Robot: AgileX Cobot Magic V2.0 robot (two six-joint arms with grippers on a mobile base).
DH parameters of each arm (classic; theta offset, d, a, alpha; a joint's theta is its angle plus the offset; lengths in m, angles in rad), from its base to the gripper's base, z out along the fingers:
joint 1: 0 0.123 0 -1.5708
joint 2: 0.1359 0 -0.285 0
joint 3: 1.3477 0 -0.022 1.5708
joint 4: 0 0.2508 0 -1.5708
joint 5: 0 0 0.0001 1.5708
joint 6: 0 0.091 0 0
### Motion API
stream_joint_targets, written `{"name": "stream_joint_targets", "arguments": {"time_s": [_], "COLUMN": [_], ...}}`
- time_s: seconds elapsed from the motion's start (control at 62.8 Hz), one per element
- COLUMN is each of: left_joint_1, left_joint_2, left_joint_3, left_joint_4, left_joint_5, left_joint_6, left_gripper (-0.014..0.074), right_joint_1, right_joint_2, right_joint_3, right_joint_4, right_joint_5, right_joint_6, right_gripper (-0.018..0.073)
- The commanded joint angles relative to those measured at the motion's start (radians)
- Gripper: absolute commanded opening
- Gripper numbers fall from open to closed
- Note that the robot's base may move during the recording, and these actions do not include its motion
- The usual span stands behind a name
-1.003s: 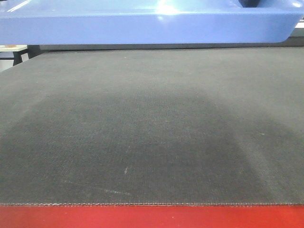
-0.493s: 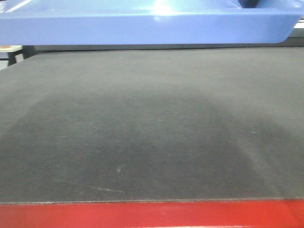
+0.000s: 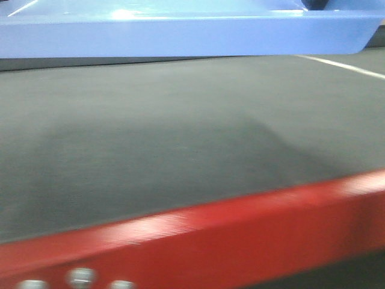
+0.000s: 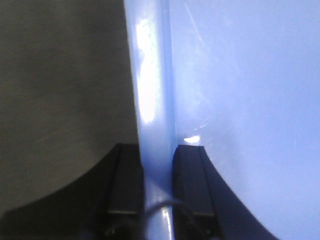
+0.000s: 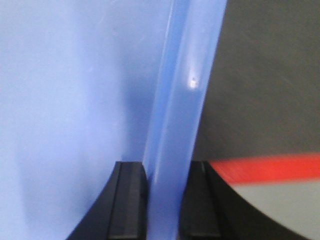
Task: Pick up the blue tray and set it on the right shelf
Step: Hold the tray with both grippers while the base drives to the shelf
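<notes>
Across the top of the front-facing view, the blue tray (image 3: 180, 36) is seen from its long side, with a glossy flared wall and a bright light reflection on the upper lip. It is held level above a dark mat (image 3: 180, 132), on which a broad shadow is cast below the tray. The mat is bordered at the near side by a red edge (image 3: 240, 235), which is crossed diagonally by the frame. Three round bolt heads (image 3: 80, 277) are visible at the lower left of that edge. A white line (image 3: 343, 65) is seen at the upper right. This view is smeared by motion, so whether the tray is fully clear of the mat can only be judged as likely.

At the left wrist camera, the left gripper (image 4: 157, 150) is clamped on the tray rim (image 4: 155, 100). One black finger (image 4: 125, 185) is pressed against the outer face and the other (image 4: 192, 185) against the inner face. The tray floor fills the right of the picture and the mat (image 4: 60, 75) the left.

At the right wrist camera, the right gripper (image 5: 165, 167) is likewise closed on the opposite rim (image 5: 180, 100), with one finger (image 5: 130, 200) inside and one (image 5: 197, 200) outside. Beyond the rim, the mat, the red edge (image 5: 270, 169) and a grey floor (image 5: 280, 210) are shown.
</notes>
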Motion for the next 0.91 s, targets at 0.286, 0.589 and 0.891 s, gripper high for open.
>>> {"name": "stream_joint_targets", "arguments": {"time_s": [0.286,0.589,0.891], "left_joint_1": [-0.009,-0.009,-0.009], "left_joint_2": [-0.028,-0.028,-0.028], "left_joint_3": [-0.026,-0.026,-0.026], "left_joint_4": [0.058,0.058,0.058], "left_joint_5": [-0.001,-0.001,-0.001], "left_joint_6": [0.03,0.03,0.03], "left_gripper": [-0.0048,-0.0048,-0.0048], "right_joint_1": [-0.004,-0.004,-0.004], "right_joint_2": [-0.037,-0.037,-0.037], "right_joint_3": [-0.025,-0.025,-0.025], "right_joint_4": [-0.08,-0.08,-0.08], "right_joint_5": [-0.008,-0.008,-0.008], "right_joint_6": [-0.039,-0.039,-0.039], "right_gripper": [0.0055,0.0055,0.0055]}}
